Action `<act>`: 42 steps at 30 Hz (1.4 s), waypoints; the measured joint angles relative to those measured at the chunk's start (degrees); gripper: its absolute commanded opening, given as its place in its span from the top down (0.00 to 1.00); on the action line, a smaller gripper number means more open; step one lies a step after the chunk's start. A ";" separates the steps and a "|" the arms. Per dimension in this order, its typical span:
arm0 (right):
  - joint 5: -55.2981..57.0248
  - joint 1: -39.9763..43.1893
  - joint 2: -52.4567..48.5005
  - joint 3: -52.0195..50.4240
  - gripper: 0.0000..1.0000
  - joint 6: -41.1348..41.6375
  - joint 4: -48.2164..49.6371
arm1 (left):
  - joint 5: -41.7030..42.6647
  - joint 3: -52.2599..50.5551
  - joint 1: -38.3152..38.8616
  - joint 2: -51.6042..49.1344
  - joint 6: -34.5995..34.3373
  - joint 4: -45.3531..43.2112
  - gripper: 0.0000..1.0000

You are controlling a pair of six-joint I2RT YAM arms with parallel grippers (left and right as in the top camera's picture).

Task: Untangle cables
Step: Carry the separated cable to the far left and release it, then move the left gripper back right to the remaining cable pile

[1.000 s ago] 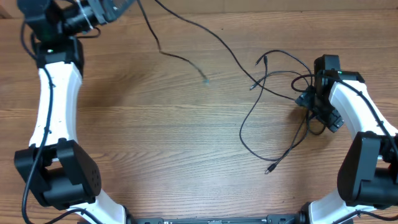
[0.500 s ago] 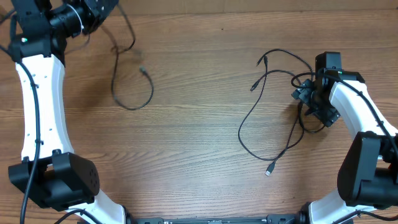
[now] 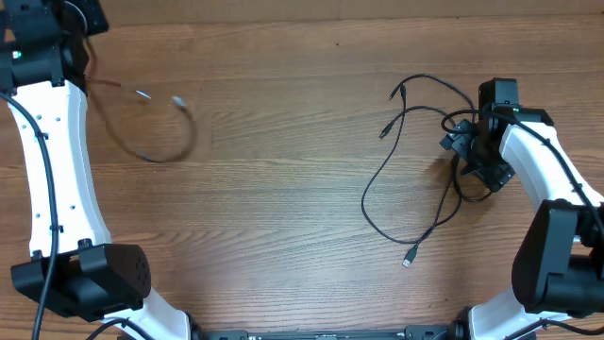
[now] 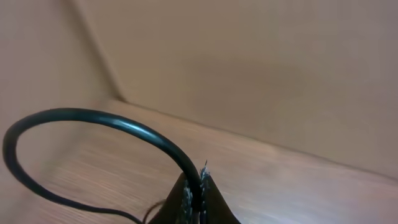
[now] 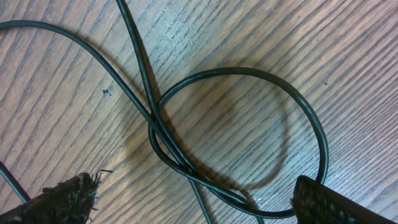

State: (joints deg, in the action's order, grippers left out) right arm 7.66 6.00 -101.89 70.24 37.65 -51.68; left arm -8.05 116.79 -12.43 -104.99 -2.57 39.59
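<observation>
A thin black flexible cable (image 4: 124, 122) is pinched in the clenched left hand (image 4: 196, 202) above the wooden table (image 3: 283, 189). The other black cables (image 3: 365, 201) lie tangled at the right, one loop straddled by the released right hand (image 5: 199, 202).

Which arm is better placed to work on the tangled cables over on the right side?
Right. The right gripper, open, hangs directly over the tangle, with a loop lying between its fingers. The left gripper is shut on a separate cable at the far corner.
</observation>
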 measured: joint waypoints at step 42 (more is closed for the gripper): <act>-0.22 0.00 0.04 0.00 0.00 -0.17 0.17 | -3.54 1.14 -10.88 -31.32 -2.01 -3.72 0.00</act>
State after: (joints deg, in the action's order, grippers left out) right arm 7.44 6.00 -101.84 70.24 37.47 -51.51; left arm -11.60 117.93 -23.31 -136.31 -4.58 35.88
